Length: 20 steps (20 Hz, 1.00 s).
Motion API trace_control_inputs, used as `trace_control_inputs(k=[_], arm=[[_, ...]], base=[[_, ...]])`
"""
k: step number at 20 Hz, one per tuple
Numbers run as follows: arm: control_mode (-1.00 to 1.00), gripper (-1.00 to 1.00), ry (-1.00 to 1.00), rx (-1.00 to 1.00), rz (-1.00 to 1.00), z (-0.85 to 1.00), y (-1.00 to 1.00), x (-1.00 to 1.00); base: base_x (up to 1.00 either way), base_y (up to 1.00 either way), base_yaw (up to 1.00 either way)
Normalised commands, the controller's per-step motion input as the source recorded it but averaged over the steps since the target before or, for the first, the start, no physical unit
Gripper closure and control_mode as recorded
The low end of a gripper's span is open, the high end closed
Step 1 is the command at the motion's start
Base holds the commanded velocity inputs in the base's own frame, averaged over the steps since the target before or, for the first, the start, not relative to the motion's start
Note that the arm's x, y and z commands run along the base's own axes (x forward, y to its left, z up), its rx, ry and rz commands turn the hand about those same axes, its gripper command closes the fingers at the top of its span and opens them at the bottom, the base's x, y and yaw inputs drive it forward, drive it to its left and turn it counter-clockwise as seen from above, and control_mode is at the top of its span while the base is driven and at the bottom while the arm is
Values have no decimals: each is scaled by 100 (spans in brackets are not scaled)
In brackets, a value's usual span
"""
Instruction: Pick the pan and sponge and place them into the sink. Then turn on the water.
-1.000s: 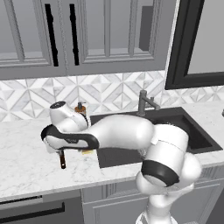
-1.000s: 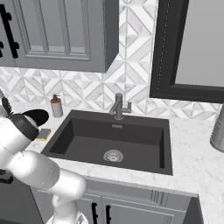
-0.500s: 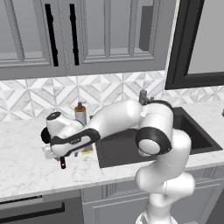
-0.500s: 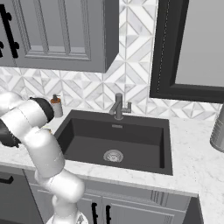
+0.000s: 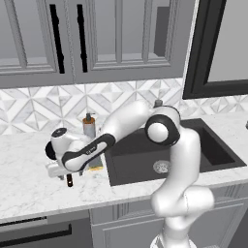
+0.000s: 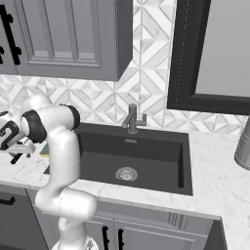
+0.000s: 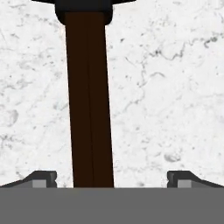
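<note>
The pan's long dark brown handle (image 7: 89, 100) runs up the hand view to the black pan rim (image 7: 83, 8), lying on white marble counter. My gripper (image 7: 111, 179) is open just above it, and the handle passes between the fingertips (image 7: 41, 178), nearer the left one, touching neither. In the left base view the gripper (image 5: 62, 174) hangs over the handle's end (image 5: 69, 180), and my hand hides the pan's body. The yellow sponge (image 5: 97, 167) lies on the counter between pan and sink (image 5: 213, 152). No water runs from the faucet (image 6: 132, 118).
A soap bottle (image 5: 88, 125) stands at the backsplash behind the pan. The sink's left rim (image 5: 107, 167) is close to the sponge. A silver metal vessel (image 6: 242, 146) stands on the counter far right. My arm arches over the sink's left part.
My hand has dropped down and slightly left over the pan's handle, while the elbow swung up over the sink. The jaws have stayed open. Pan and sponge have not moved.
</note>
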Motion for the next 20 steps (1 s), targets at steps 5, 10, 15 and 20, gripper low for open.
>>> trace_control_inputs(k=[5,10,15,20], arm=[[-100,-100,0,0,-2,-1,32,22],[-100,-100,-1,0,-3,-74,-30,1],[-100,-100,-7,12,-12,-100,-99,-26],[-100,-100,-3,18,-13,-100,-100,-43]], base=[[0,0,0],[0,0,0],[0,0,0],[0,0,0]])
